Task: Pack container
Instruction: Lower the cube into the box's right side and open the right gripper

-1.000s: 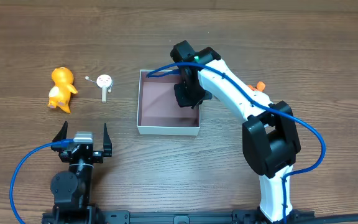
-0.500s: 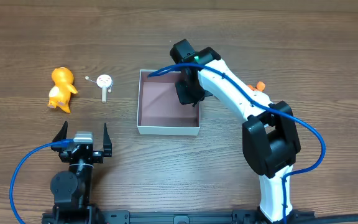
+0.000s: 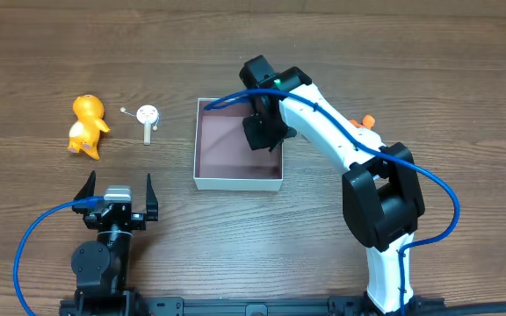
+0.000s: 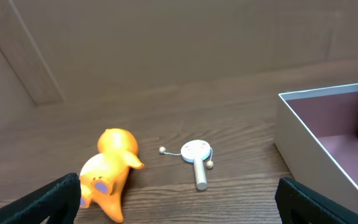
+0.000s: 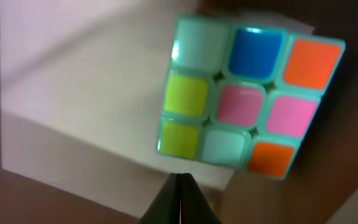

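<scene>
The container [image 3: 237, 183] is a shallow square box with white walls and a reddish-brown inside, at the table's middle. Its far left corner shows in the left wrist view [image 4: 303, 134]. My right gripper [image 3: 262, 132] hangs over the box's far right part. In the right wrist view its fingers [image 5: 180, 177] are shut together and empty, just above a colourful puzzle cube [image 5: 247, 93] lying inside the box by the wall. My left gripper [image 3: 117, 195] is open and empty near the front left, also seen in its wrist view [image 4: 179, 190].
An orange duck toy [image 3: 86, 125] and a small white rattle drum [image 3: 148, 117] lie left of the box; both show in the left wrist view, the duck [image 4: 107, 174] and the drum [image 4: 196, 155]. A small orange object [image 3: 368, 121] lies behind the right arm.
My right gripper has shifted slightly over the box's far right part. The left arm and the toys have not moved.
</scene>
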Motion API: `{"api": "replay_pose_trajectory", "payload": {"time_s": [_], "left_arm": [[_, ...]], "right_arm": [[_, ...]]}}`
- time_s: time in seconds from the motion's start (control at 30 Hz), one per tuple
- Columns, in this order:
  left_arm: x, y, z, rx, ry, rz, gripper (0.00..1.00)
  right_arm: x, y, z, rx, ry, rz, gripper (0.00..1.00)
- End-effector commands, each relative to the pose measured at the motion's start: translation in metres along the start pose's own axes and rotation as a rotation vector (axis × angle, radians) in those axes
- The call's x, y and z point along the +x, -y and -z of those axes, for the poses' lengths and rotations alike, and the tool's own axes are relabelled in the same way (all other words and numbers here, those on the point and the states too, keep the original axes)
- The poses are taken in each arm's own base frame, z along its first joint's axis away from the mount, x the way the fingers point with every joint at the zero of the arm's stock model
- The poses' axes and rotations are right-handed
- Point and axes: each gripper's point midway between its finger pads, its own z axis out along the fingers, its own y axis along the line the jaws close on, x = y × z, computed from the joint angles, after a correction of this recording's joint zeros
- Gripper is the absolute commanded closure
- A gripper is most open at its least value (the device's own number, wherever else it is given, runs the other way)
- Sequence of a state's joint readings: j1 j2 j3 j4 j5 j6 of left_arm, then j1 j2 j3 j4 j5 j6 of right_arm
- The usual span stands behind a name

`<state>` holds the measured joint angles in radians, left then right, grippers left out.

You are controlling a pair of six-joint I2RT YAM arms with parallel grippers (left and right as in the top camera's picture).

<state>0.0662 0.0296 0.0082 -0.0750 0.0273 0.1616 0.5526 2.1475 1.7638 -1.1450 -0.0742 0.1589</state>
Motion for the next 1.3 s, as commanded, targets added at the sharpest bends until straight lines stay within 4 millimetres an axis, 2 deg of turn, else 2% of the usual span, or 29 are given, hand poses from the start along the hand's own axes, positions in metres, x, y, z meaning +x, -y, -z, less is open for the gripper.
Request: {"api": "replay_pose_trajectory", "payload": {"time_s": [0.0,0.23,0.53,1.27], "left_arm": [[0.001,0.001,0.000,0.011,-0.001,-0.016,0.00],[0.001,0.001,0.000,0.011,-0.001,-0.016,0.00],[0.001,0.001,0.000,0.011,-0.001,-0.016,0.00],[0.001,0.001,0.000,0.011,-0.001,-0.016,0.00]], "right_arm": [[-0.004,-0.007,0.008,-0.019,0.034,0.022,0.96],[-0.010,-0.007,0.003,-0.018,0.050,0.024,0.96],[-0.017,0.002,0.003,0.037,0.081,0.018,0.96],[-0.011,0.021,0.004,0.143,0.062,0.014,0.96]]}}
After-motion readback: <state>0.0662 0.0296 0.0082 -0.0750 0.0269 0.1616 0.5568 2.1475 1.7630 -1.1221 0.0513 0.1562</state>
